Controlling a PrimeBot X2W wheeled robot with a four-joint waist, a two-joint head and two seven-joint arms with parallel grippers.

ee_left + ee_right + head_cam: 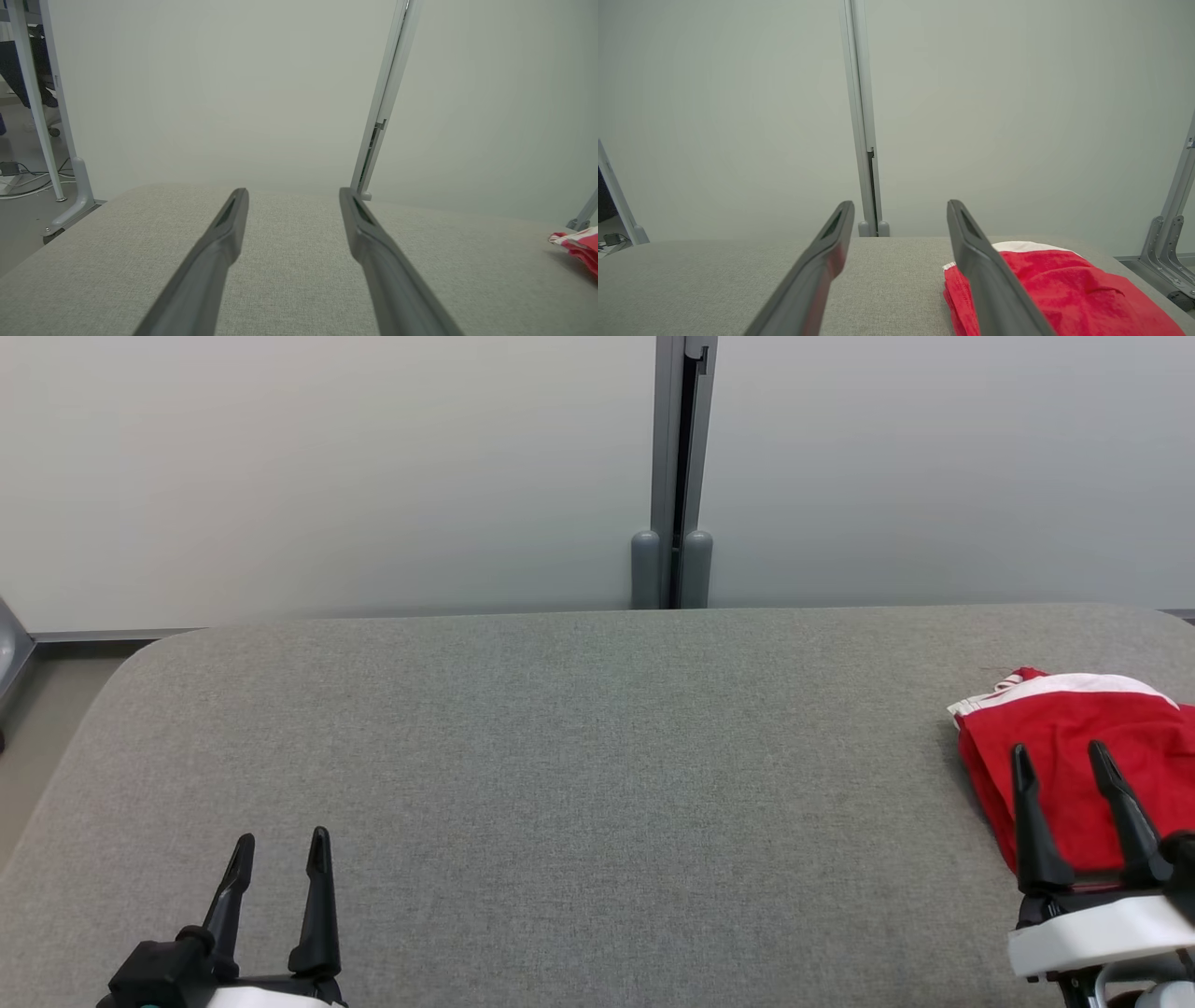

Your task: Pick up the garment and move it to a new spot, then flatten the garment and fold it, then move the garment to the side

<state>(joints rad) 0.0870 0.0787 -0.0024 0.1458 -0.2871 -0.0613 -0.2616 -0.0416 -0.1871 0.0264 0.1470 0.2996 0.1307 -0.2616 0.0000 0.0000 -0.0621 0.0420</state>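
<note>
Garment [1074, 709] lies folded just ahead of the right gripper [1060, 749], wide and empty; left gripper [282, 836] wide too; right gripper should lift away without snagging.

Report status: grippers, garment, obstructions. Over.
Left gripper open, low left over the table, holding nothing. Right gripper open above near edge of the red garment, no grip. Garment lies compact at table's right end. Nothing seen blocking it.

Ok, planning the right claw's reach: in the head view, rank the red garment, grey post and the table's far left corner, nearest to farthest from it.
1. The red garment, on the right, at the right claw fingertips.
2. The grey post, behind the table's far edge, centre.
3. The table's far left corner, diagonally across.
</note>
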